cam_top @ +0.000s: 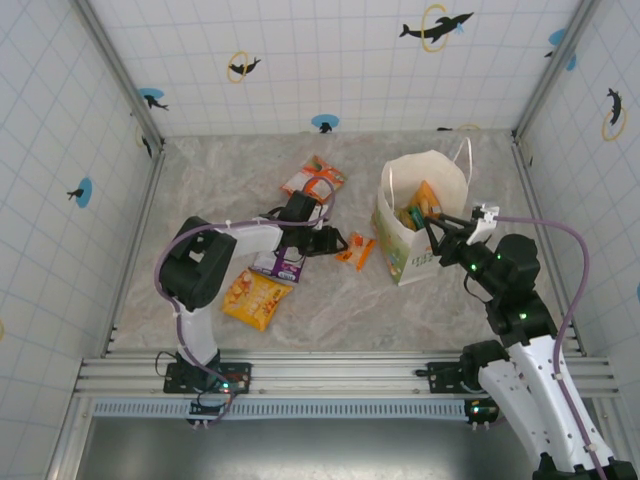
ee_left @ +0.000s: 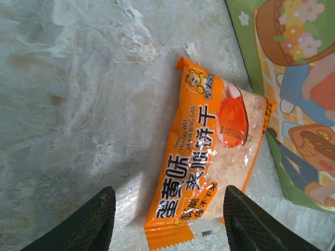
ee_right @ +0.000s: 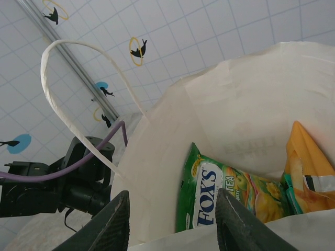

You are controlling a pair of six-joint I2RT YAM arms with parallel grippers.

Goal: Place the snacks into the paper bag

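The cream paper bag (cam_top: 402, 238) stands upright at the right of the table, its mouth open. In the right wrist view a green FOX'S packet (ee_right: 209, 193) and an orange packet (ee_right: 310, 162) lie inside the bag (ee_right: 246, 99). My right gripper (cam_top: 437, 224) (ee_right: 172, 227) is open at the bag's near rim. My left gripper (cam_top: 336, 243) (ee_left: 167, 222) is open, low over a small orange packet (cam_top: 357, 251) (ee_left: 209, 157) whose near end lies between the fingers (ee_left: 91, 219). Also on the table are a purple packet (cam_top: 280, 265), a yellow-orange packet (cam_top: 257, 299) and an orange-white packet (cam_top: 313, 178).
A green illustrated surface (ee_left: 298, 94) lies just right of the orange packet in the left wrist view. One white loop handle (ee_right: 55, 99) arches left of the bag mouth. Tiled walls (cam_top: 330, 60) close in the marble table (cam_top: 230, 180) on three sides.
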